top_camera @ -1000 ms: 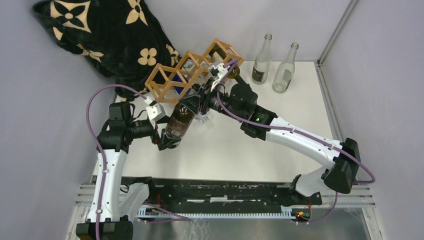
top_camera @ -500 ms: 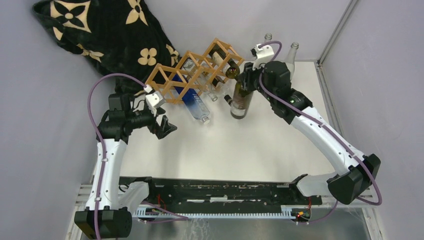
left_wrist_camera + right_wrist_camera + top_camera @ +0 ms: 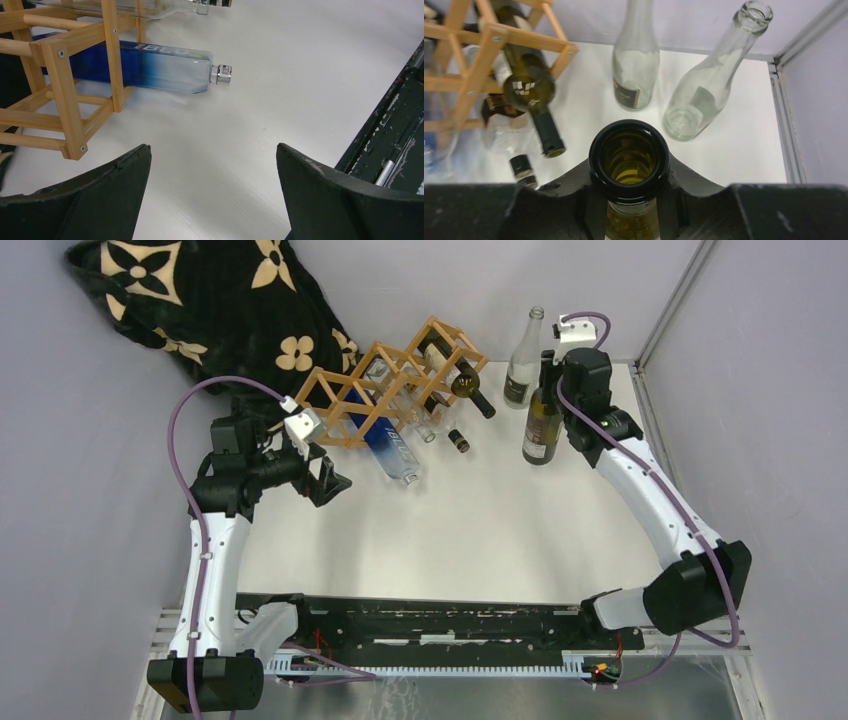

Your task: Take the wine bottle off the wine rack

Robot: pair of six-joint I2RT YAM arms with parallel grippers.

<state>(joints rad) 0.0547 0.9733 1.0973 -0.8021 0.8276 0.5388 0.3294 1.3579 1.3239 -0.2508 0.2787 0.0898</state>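
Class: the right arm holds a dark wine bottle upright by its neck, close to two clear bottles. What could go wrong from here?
1. The wine bottle is close to the left clear bottle and the right clear bottle; releasing it or backing the right gripper away could knock one over.
2. The grip is only on the neck, so the bottle might swing or slip.

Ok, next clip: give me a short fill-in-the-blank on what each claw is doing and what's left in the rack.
1. The right claw is shut on the ____ of the wine bottle.
2. The left claw is ____ and holds nothing.
3. The capped bottle lying in the wine rack is ____ in colour.
Missing words: neck; open; blue.
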